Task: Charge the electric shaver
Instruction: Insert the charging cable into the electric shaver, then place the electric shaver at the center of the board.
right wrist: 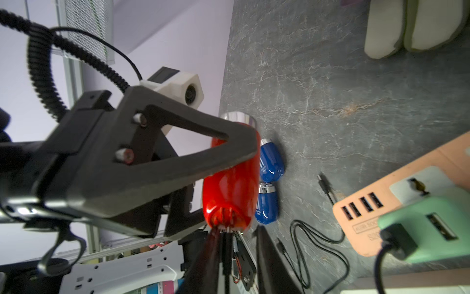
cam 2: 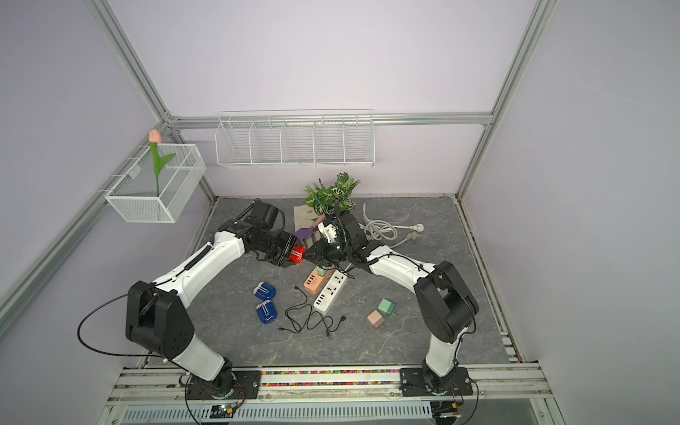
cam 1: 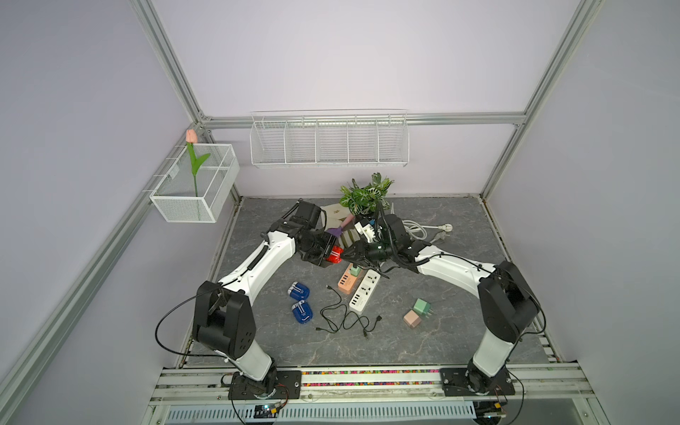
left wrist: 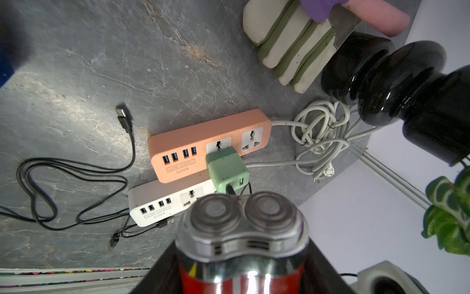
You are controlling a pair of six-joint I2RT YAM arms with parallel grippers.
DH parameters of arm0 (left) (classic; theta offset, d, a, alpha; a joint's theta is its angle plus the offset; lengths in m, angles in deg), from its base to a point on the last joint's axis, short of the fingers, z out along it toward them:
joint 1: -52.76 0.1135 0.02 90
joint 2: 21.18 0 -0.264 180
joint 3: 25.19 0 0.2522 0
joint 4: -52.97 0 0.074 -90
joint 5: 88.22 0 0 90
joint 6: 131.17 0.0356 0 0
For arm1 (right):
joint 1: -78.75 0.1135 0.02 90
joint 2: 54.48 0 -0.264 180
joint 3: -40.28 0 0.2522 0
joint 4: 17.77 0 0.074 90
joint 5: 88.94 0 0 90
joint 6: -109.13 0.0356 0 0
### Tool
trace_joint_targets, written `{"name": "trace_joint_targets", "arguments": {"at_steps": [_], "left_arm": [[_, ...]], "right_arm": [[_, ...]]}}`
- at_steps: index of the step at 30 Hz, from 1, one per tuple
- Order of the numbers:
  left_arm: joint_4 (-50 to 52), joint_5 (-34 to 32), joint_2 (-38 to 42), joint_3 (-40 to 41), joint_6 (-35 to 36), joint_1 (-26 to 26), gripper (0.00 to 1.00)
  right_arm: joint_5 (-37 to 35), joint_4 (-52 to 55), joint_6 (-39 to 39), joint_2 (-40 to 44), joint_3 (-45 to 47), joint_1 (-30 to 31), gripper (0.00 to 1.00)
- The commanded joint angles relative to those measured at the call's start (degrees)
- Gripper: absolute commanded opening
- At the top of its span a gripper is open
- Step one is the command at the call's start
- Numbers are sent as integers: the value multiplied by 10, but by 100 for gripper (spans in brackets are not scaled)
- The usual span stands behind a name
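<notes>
The red electric shaver hangs above the table's middle with my left gripper shut on its body. Its two silver heads face the left wrist camera. My right gripper sits at the shaver's base, jaws apart. A black cable end runs between them into the base, and I cannot tell whether a finger touches it. The cable leads from a green adapter plugged into the orange power strip.
A white power strip lies beside the orange one. Two blue shavers and a loose black cable lie toward the front. Green and pink cubes sit at the right. A plant and a coiled white cord stand at the back.
</notes>
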Motion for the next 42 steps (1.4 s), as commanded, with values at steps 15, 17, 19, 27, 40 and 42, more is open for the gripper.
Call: {"name": "trace_joint_targets", "arguments": {"at_steps": [15,17,19,27,40,42], "left_arm": [[-179,-21,-2,32,-157,17,0],[-188,-42,-14,30,-161,28,0],[-184,-58,-27,26,-156,44,0],[-117,-104,-90,-13,-61,111,0],[-78,-178,-164,8,11,124,18],[-66,-185,-175,7,19,124,30]], "right_arm": [[-174,213,-162,235,-1,-67,70],[-176,214,-164,252,8,-74,71],[-178,213,-163,265,17,-76,70],[-187,217,-145,292,56,-75,71],[-210,264,-118,302,84,-76,70],[-217,284,-102,300,89,-78,70]]}}
